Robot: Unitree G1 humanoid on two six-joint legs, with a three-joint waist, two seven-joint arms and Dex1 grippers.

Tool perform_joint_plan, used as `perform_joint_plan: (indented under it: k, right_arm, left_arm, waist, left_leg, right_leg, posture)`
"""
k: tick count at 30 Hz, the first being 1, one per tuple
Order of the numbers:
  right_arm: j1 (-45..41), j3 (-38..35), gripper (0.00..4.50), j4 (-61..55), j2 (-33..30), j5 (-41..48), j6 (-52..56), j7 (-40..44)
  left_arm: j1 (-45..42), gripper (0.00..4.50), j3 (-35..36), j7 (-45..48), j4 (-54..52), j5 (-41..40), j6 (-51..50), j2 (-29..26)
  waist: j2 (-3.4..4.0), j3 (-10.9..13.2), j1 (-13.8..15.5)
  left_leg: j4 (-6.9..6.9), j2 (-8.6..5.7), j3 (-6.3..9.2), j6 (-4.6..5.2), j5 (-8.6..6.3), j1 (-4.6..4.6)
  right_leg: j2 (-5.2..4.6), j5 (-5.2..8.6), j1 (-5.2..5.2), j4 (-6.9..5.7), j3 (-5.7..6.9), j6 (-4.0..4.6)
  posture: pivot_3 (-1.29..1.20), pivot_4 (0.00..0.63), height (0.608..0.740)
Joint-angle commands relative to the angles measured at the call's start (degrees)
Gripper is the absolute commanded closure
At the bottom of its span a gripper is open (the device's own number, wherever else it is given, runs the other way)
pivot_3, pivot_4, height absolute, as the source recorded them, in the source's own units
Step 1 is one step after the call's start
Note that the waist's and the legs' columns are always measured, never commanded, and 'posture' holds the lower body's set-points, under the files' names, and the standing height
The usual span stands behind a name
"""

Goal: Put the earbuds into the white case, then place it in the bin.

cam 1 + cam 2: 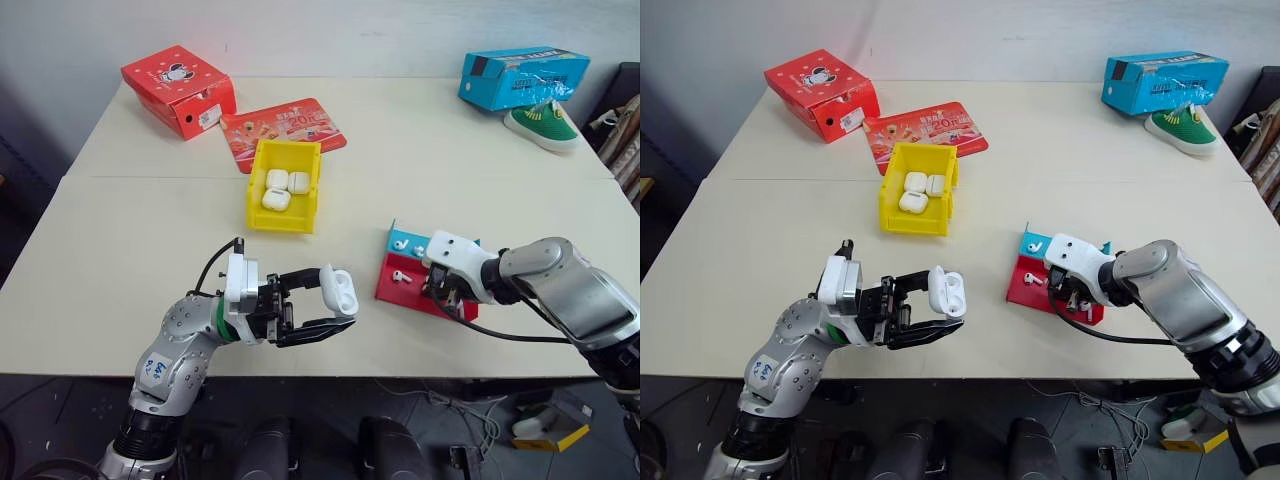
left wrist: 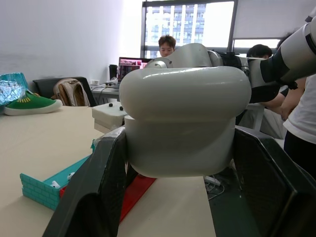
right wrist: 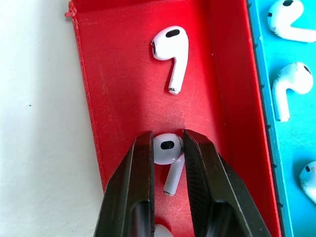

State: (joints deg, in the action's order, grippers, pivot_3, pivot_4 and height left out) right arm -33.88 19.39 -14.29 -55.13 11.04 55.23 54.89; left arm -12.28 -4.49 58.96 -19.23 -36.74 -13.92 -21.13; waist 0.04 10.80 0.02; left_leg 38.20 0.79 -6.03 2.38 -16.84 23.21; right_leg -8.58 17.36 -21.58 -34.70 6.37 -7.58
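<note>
Surface: cream table (image 1: 150,250), wall behind.
Earbud (image 3: 167,150): lies in red tray (image 3: 118,98), pinched between right gripper (image 3: 166,143) fingers; another earbud (image 3: 170,52) loose just beyond.
Blue tray (image 3: 266,148): beside the red one, more earbuds in it.
Case (image 1: 340,290): lid open, clamped in left gripper (image 1: 335,305) above table's near edge.
Bin (image 1: 285,215): yellow, mid-table, three cases (image 1: 280,187) inside.
Far side: red box (image 1: 180,88), blue box (image 1: 522,77), green shoe (image 1: 545,125).
</note>
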Motion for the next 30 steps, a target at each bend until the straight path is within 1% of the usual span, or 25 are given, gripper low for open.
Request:
perform_joint_plan:
  k: [1,2,4,6,7,8,9,11,13,15,20,26,30]
  right_arm:
    - [1.51,-8.91,4.06,-1.92,-2.07,5.74,-1.64,4.54]
    - [2.27,-11.09,4.06,-2.33,-2.61,7.40,-2.36,5.93]
    - [4.64,-20.04,4.06,-2.89,-1.79,14.48,-4.60,10.31]
    - [6.62,-28.70,4.06,-3.86,0.78,21.58,-7.86,13.69]
    - [7.06,-31.77,4.06,-4.39,2.42,24.84,-9.20,14.80]
    - [6.73,-36.90,4.06,-4.74,6.89,30.89,-10.01,13.30]
    - [6.51,-40.39,4.06,-5.58,10.55,35.14,-10.84,11.31]
    - [5.40,-43.86,4.06,-8.66,18.11,39.53,-13.97,4.65]
    - [5.03,-44.25,4.06,-12.01,22.77,43.22,-15.23,0.27]
    - [6.28,-42.29,4.06,-15.96,26.19,45.13,-17.10,-1.31]
    - [8.08,-35.12,4.06,-22.22,32.67,44.59,-22.50,-5.60]
    - [5.43,-27.69,4.06,-21.26,35.40,41.54,-27.15,-6.16]
    - [5.15,-24.91,4.06,-19.39,35.48,39.83,-29.29,-5.53]
  left_arm:
    - [-1.46,1.72,1.26,1.12,-1.99,-5.94,-3.04,-0.07]
    - [-1.80,1.72,1.58,0.95,-2.01,-6.89,-3.60,0.16]
    - [-3.34,1.72,2.36,0.38,-1.37,-9.01,-4.73,1.06]
    - [-4.75,1.72,3.02,0.57,-0.76,-11.09,-6.00,1.64]
    - [-5.22,1.72,3.23,0.88,-0.60,-11.83,-6.55,1.67]
    - [-6.25,1.72,3.50,1.04,-0.31,-13.95,-8.45,1.64]
    - [-7.29,1.72,4.13,0.45,-0.05,-16.83,-10.89,1.65]
    - [-9.66,1.72,5.41,-0.71,0.89,-21.37,-14.67,1.97]
    - [-11.19,1.72,5.91,-0.45,1.57,-21.97,-15.34,2.29]
    - [-12.63,1.72,5.78,0.25,2.60,-21.77,-15.92,2.41]
    - [-15.10,1.72,4.86,1.79,4.35,-20.28,-16.56,2.56]
    - [-16.28,1.72,3.89,3.98,5.75,-18.67,-16.45,2.29]
    - [-16.72,1.72,3.67,4.02,5.93,-18.12,-16.29,2.96]
  waist:
    - [0.00,0.00,0.07]
    - [0.01,0.01,0.11]
    - [0.00,0.02,0.13]
    - [0.00,0.02,0.19]
    - [-0.01,0.02,0.20]
    - [-0.01,0.03,0.15]
    - [-0.09,0.05,0.01]
    - [-0.12,0.07,-0.08]
    - [-0.11,0.07,-0.09]
    - [-0.11,0.07,-0.07]
    - [-0.11,0.08,-0.01]
    - [-0.11,0.08,-0.13]
    - [-0.11,0.08,-0.04]
  left_leg:
    - [0.00,0.00,0.00,0.00,0.00,0.00]
    - [-0.01,0.00,0.01,0.00,0.00,0.02]
    - [-0.02,0.00,0.03,0.02,-0.01,0.04]
    - [-0.02,0.00,0.05,0.03,-0.01,0.04]
    - [-0.02,0.00,0.08,0.03,-0.01,0.04]
    - [-0.02,0.00,0.08,0.03,-0.01,0.03]
    - [-0.03,0.00,0.09,0.03,-0.01,0.01]
    - [-0.04,0.06,0.11,0.01,0.00,-0.01]
    - [-0.04,0.05,0.11,-0.02,0.02,-0.02]
    - [-0.05,0.02,0.11,-0.03,0.03,-0.01]
    - [-0.07,-0.06,0.10,-0.01,0.01,0.02]
    - [-0.07,-0.07,0.06,-0.01,0.02,0.01]
    - [-0.08,-0.07,0.06,0.00,0.02,0.01]
  right_leg:
    - [0.00,0.00,0.00,0.00,0.00,0.00]
    - [0.00,0.00,0.00,0.01,0.02,0.00]
    - [0.01,0.00,0.00,0.01,0.03,-0.01]
    - [0.02,-0.01,0.05,0.01,0.08,-0.03]
    - [0.04,-0.02,0.09,0.00,0.12,-0.04]
    - [0.04,-0.02,0.11,-0.02,0.12,-0.04]
    - [0.06,-0.03,0.13,-0.04,0.12,-0.05]
    - [0.12,-0.03,0.16,-0.11,0.13,-0.05]
    - [0.11,-0.03,0.10,-0.24,0.10,-0.05]
    - [0.11,-0.03,0.08,-0.27,0.08,-0.05]
    - [0.11,-0.03,0.06,-0.23,0.06,-0.05]
    - [0.13,-0.03,0.02,-0.26,0.01,-0.05]
    - [0.13,-0.03,0.02,-0.26,0.01,-0.05]
  posture:
    - [0.00,0.150,0.740]
    - [0.00,0.150,0.740]
    - [0.00,0.150,0.740]
    - [0.00,0.150,0.740]
    - [0.00,0.150,0.740]
    - [0.00,0.150,0.740]
    - [0.00,0.150,0.740]
    - [0.00,0.150,0.740]
    - [0.00,0.150,0.740]
    - [0.00,0.150,0.740]
    - [0.00,0.150,0.740]
    - [0.00,0.150,0.740]
    - [0.00,0.150,0.740]
